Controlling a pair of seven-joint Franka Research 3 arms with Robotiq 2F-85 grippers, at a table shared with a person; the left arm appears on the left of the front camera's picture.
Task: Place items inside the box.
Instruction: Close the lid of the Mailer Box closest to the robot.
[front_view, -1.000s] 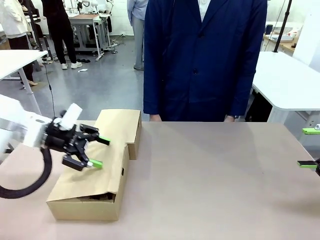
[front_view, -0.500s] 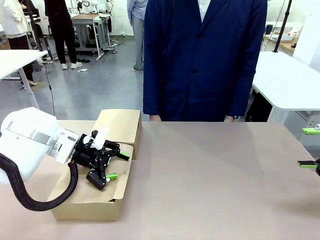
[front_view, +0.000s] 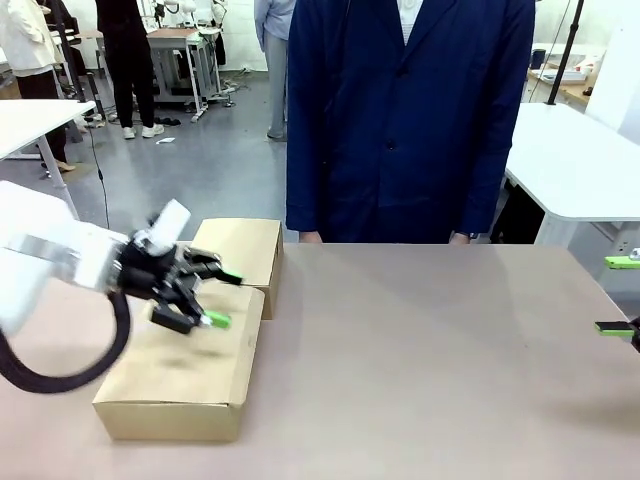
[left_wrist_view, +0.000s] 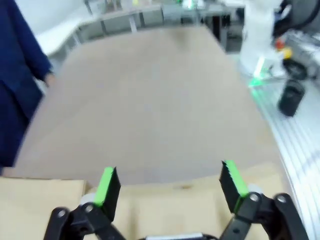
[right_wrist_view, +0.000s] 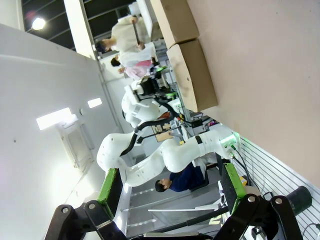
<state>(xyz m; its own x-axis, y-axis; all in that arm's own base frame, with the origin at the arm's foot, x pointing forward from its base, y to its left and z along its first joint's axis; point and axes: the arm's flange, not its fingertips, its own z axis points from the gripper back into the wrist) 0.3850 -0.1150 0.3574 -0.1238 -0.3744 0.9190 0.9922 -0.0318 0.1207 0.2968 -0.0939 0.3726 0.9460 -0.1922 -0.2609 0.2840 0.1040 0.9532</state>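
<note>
Left tool (front_view: 212, 298) hovers just above the cardboard box (front_view: 185, 375), the near, larger one, close to where it meets the far, smaller one. Its green-padded fingers (front_view: 215, 320) are spread apart and pinch nothing. In the left wrist view the same tool (left_wrist_view: 170, 186) shows both pads wide apart, with the brown lid surface (left_wrist_view: 40, 205) directly beneath them and bare desk (left_wrist_view: 150, 100) ahead of the fingertips.

The box lies below and slightly behind the left tool, on the desk's (front_view: 420, 350) left part. Both flap lids lie flat and closed; the contents cannot be seen. The smaller box (front_view: 240, 248) sits just beyond the tool's fingertips, on the person's side.

Right tool (front_view: 620, 295) sits at the desk's far right edge, well apart from the box; two green pads stand separated, gripping nothing. From the right wrist view, this tool (right_wrist_view: 172, 186) is likewise spread, and the box (right_wrist_view: 187, 60) appears far ahead of it across the desk.

A person in a dark blue coat (front_view: 410, 110) stands at the far desk edge, beyond both tools.
</note>
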